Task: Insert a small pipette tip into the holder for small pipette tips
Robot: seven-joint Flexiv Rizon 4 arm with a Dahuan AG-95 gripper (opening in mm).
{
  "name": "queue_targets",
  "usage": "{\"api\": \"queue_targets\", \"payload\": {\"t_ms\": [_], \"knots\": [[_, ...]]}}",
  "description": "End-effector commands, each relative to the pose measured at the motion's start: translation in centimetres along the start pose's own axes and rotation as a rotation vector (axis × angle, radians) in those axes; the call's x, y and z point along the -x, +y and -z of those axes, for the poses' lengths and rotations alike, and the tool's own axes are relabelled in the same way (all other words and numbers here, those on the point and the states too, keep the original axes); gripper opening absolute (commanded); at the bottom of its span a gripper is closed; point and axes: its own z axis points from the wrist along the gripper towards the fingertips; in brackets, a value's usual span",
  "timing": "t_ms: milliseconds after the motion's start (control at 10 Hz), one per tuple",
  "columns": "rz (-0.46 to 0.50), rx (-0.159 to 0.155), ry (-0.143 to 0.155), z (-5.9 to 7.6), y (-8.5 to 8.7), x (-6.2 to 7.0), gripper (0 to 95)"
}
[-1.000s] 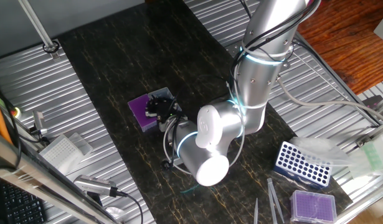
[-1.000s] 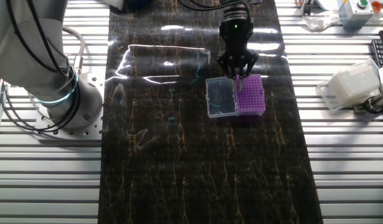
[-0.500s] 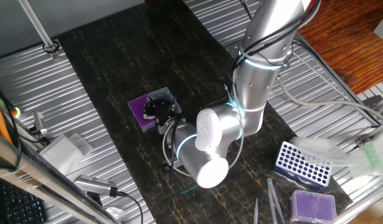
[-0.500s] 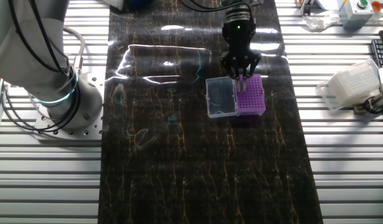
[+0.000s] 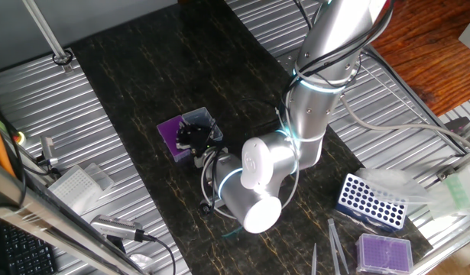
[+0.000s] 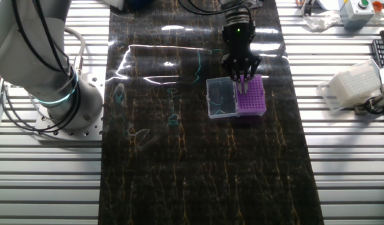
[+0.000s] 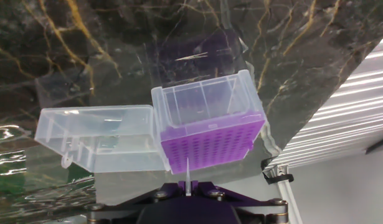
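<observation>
1. The landmark is the holder for small pipette tips (image 6: 251,95), the little box with the purple gridded top. It sits on the dark marbled mat (image 6: 198,175), with its clear lid panel (image 6: 221,98) flopped open flat right beside it, joined along one side.
2. Room around the holder: on the side toward the robot base (image 6: 60,94) the mat runs wide and bare. The near stretch of mat below the holder in the other fixed view is just as open. The mat edge on the holder's far side from the base is fairly close, and past it comes the ribbed metal table (image 6: 348,162).
3. Other stuff is well away from the holder: a blue rack with big round holes (image 5: 371,202), a second purple box (image 5: 384,252) and grey tweezers (image 5: 335,248) sit off past the arm's elbow in one fixed view. A white tip box (image 6: 353,84) sits on the ribbed metal beyond the mat edge.
4. The gripper (image 6: 242,77) is right over the holder, tilted well over, with its fingers at the purple grid near the edge closest to the lid.
5. In the hand view the fingers (image 7: 207,190) are nearly together, pinching the small pipette tip (image 7: 186,176). It's a thin pale sliver sticking out toward the near edge of the purple grid. I can't tell whether its point is touching the grid.
</observation>
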Motion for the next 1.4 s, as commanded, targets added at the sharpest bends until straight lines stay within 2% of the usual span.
{"api": "queue_targets", "payload": {"t_ms": [100, 1000, 1400], "knots": [[0.005, -0.002, -0.001, -0.04, 0.0, 0.05, 0.0], [0.028, -0.004, 0.02, 0.01, -0.13, 0.69, 0.0], [0.022, 0.008, 0.02, 0.16, -0.23, 0.95, 0.0]]}}
